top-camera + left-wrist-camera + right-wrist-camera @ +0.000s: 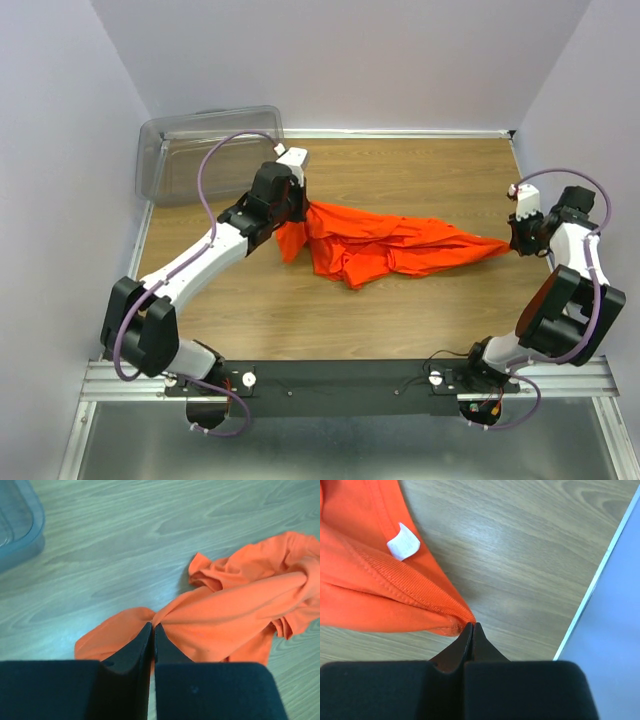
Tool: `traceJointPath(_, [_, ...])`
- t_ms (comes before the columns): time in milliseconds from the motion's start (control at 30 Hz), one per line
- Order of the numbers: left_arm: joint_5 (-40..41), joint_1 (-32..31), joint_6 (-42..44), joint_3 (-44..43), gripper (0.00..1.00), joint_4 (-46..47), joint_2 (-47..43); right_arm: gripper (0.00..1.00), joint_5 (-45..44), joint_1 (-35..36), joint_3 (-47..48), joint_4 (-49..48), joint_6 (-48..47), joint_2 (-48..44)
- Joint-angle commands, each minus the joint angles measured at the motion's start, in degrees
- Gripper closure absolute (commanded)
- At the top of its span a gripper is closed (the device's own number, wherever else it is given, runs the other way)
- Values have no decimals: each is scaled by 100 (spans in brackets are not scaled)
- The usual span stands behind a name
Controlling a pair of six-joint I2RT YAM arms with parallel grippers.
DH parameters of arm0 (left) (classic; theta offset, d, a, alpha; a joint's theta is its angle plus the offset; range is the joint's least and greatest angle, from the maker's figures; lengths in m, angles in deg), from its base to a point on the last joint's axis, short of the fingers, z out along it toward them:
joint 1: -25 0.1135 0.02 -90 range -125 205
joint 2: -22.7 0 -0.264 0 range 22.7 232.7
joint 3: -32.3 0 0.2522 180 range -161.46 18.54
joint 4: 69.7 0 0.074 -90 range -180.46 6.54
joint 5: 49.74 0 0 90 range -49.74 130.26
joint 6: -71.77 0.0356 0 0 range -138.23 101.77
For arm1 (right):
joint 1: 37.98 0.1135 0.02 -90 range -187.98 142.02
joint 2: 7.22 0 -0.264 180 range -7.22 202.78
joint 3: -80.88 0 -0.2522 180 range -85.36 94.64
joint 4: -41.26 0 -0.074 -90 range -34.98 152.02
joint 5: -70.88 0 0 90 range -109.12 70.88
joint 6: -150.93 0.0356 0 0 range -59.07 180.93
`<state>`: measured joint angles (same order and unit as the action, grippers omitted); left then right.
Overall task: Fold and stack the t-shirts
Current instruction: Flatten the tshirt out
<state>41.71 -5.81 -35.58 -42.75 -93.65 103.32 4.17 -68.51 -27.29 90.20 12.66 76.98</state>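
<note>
My left gripper (152, 626) is closed to a slit, with a bunched fold of the orange t-shirt (240, 612) pinched between its tips. My right gripper (472, 626) is closed too. The ribbed collar (415, 587) runs right into its tips, so I judge it has only the very edge of the cloth, a thin hold. The white neck tag (403, 541) lies just inside that collar, facing up.

In the top view, the t-shirt stretches between the two grippers as a crumpled, twisted rope across the middle of the table (400, 170), with its bulk sagging nearer the left arm. I read this as an early stage: the shirt is gripped at two ends but not spread flat, no fold is made, and there is no stack. I see only this one shirt.

For room, the right gripper sits close to the right wall (620, 605) and the table edge, so I have little left to pull outward there. On the left, a clear plastic bin (200, 150) stands at the far corner, just beyond my arm. The near half of the table is bare wood and looks the best place to lay the shirt out.
</note>
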Motion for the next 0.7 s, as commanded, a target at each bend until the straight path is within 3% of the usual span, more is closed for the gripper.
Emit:
traceJointPath(0, [-443, 66, 135, -461, 88, 35, 436, 97, -194, -121, -119, -125, -270, 0])
traceJointPath(100, [-541, 66, 143, -707, 82, 70, 700, 90, 114, -121, -470, 120, -718, -210])
traceJointPath(133, [-576, 66, 144, -769, 71, 70, 744, 88, 158, -121, -550, 147, -841, -264])
traceJointPath(233, [-602, 57, 161, -936, 55, 79, 806, 74, 421, -121, -726, 305, -1008, -413])
traceJointPath(300, [-506, 14, 205, -972, 43, 88, 667, 59, 685, -121, -665, 559, -1053, -492])
traceJointPath(367, [-409, -22, 231, -928, 41, 105, 491, 48, 1078, -121, -560, 744, -1096, -519])
traceJointPath(500, [-575, -136, 135, -394, 40, 149, -290, 42, 2160, -7, 19, 1814, -1727, -414])
traceJointPath(567, [-690, -267, 12, -42, 40, 202, -563, 42, 2602, 273, 108, 3052, -2894, -265])
traceJointPath(633, [-656, -408, -172, 512, 40, 334, -1011, 42, 3066, 993, 74, 3800, -3773, -211])
traceJointPath(667, [-577, -522, -251, 688, 40, 386, -1187, 36, 3390, 1239, -109, 4282, -4578, -290])
